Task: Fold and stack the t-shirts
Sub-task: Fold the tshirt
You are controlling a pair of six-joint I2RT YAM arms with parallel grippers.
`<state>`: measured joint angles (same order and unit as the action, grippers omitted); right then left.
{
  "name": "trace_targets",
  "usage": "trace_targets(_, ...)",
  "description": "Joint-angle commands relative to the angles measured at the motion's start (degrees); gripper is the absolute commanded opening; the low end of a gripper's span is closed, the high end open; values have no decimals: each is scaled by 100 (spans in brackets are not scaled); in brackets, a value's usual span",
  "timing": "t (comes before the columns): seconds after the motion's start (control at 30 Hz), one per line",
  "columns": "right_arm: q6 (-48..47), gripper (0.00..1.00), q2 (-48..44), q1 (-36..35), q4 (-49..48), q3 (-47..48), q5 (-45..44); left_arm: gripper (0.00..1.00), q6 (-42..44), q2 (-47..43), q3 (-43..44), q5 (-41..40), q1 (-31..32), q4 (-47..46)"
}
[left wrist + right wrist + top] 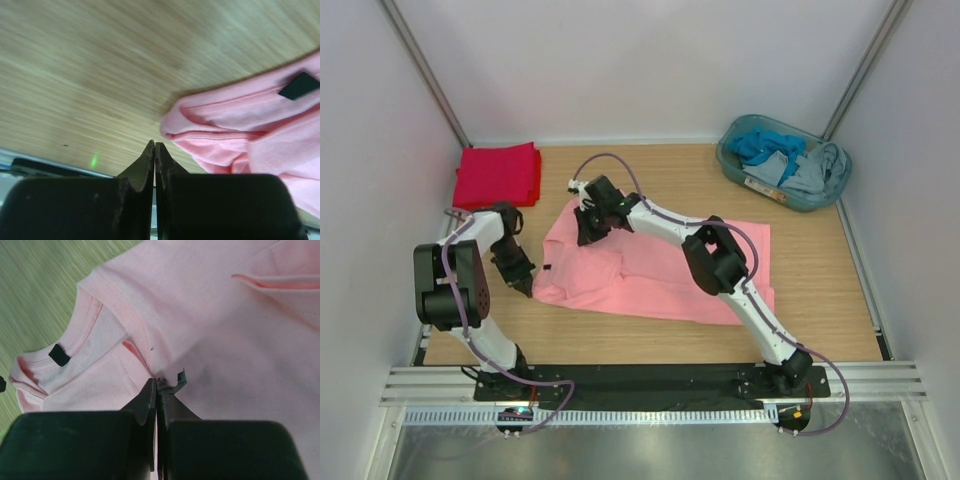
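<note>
A salmon-pink t-shirt (660,270) lies spread across the middle of the table, its dark neck label (59,355) beside the collar. The bright red t-shirt (498,175) sits folded at the back left corner. My right gripper (157,381) is shut on the pink shirt just below the collar, and the cloth puckers into its tips. At the shirt's left edge, my left gripper (154,145) is shut, with nothing between its jaws. The bunched edge of the pink shirt (240,125) lies just right of its tips.
A teal basket (732,160) holding blue clothes stands at the back right. White walls close in the table on the left, right and back. Bare wood (820,250) shows to the right of the pink shirt and along the near edge.
</note>
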<state>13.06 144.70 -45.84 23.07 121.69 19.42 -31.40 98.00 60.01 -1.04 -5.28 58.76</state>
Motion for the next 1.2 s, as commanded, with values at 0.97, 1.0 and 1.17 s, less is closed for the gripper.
trace_targets(0.97,645,1,-364,67,-716,-374,220,30,1259,-70,143,842,853,-1139)
trace_targets(1.0,637,1,-355,67,-716,-357,220,30,1276,-44,125,816,879,-1139)
trace_targets(1.17,628,1,-311,76,-681,-286,229,28,1276,0,-15,728,950,-1183)
